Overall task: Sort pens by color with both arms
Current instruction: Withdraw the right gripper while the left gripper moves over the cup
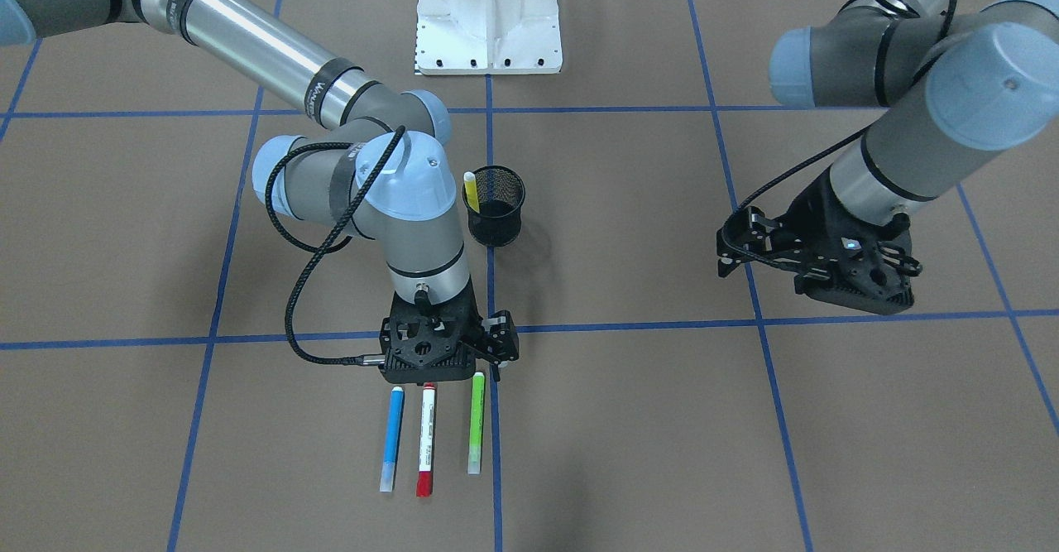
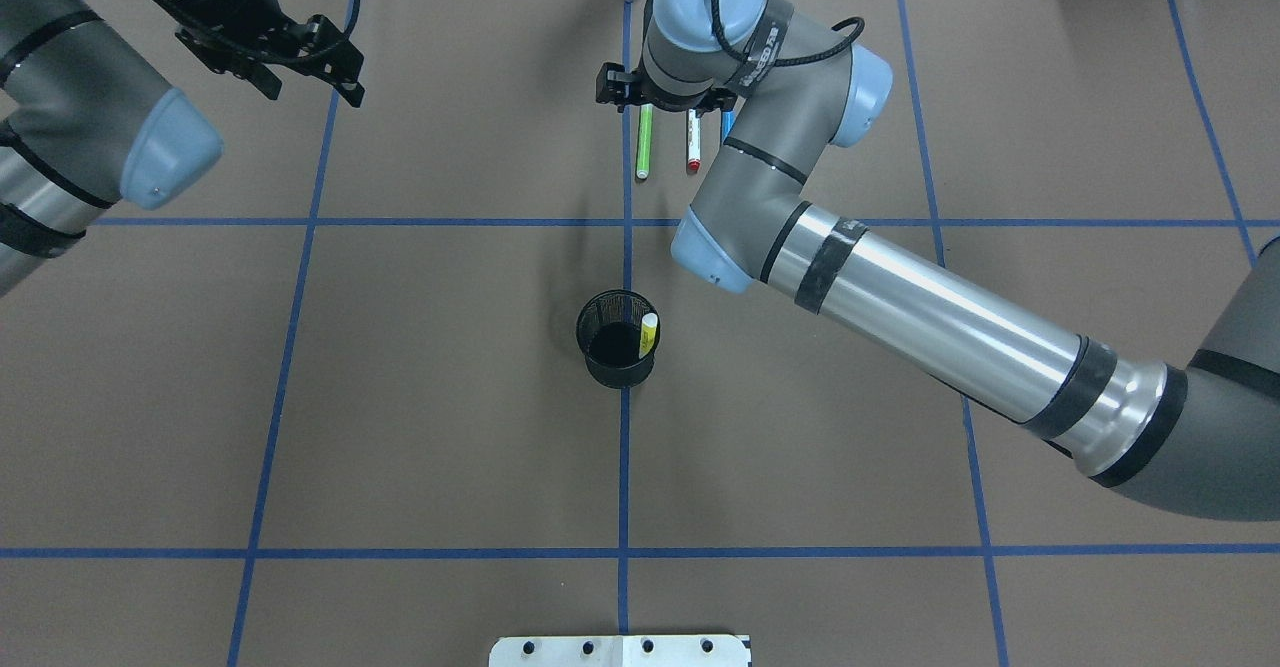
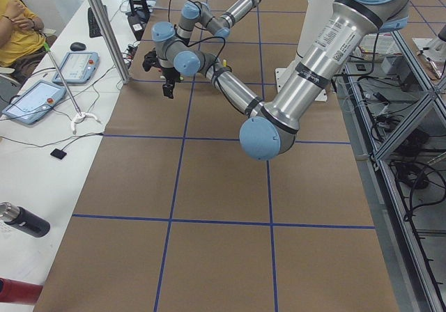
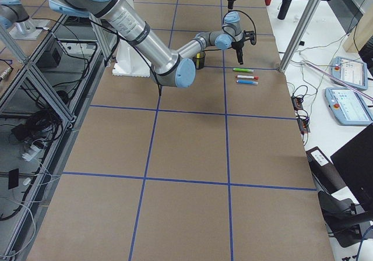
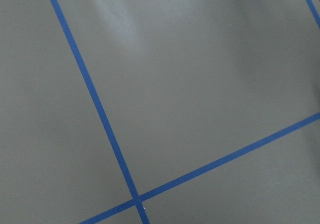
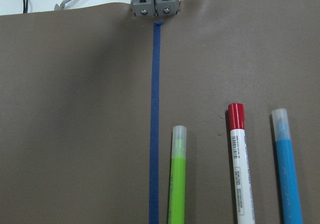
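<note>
Right claw (image 1: 495, 345), front view: hangs low just beside the top end of the green pen (image 1: 476, 424); spread. Beside that, the red-capped pen (image 1: 426, 440) and blue pen (image 1: 391, 440), parallel and apart. Yellow pen (image 1: 471, 192) upright in the mesh cup (image 1: 495, 229). Left claw (image 1: 735, 242): spread, empty, well off to the right.

Overhead: row of three far from the robot, cup mid-table.

Right wrist view: green pen just beside the tape line (image 6: 155, 109).

Likely step: fetching the next pen. Calls for centring over it, lowering, closing.
</note>
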{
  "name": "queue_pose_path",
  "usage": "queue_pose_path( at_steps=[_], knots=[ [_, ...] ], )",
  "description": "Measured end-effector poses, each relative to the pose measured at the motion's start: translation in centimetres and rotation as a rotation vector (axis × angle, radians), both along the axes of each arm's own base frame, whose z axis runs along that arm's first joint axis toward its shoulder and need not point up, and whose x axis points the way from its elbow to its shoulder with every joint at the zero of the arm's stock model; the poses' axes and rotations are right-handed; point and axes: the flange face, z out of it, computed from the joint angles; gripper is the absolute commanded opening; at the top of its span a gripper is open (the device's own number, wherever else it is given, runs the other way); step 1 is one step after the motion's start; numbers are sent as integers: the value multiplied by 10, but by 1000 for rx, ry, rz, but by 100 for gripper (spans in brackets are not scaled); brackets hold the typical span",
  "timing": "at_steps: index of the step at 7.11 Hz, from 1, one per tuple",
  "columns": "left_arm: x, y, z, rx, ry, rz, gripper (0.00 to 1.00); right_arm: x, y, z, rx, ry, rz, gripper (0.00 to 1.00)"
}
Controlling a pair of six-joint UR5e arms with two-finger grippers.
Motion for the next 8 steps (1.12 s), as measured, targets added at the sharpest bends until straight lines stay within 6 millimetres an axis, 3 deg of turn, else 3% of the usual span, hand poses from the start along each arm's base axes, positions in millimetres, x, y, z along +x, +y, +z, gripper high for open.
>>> queue_pose_path(
  at_steps=[2,5,7,8],
  knots=[
    [54,23,-54,-153,48,-60,99,58,-12,2,-131,28,-132,98],
    [143,68,-142,-375,9,-60,99,131,-3,61,-195,25,-271,99],
    [203,80,-175,-463,-54,-50,98,182,11,90,-196,50,-344,99],
    [229,87,-177,-475,-87,-50,90,204,20,97,-198,77,-377,99]
  ],
)
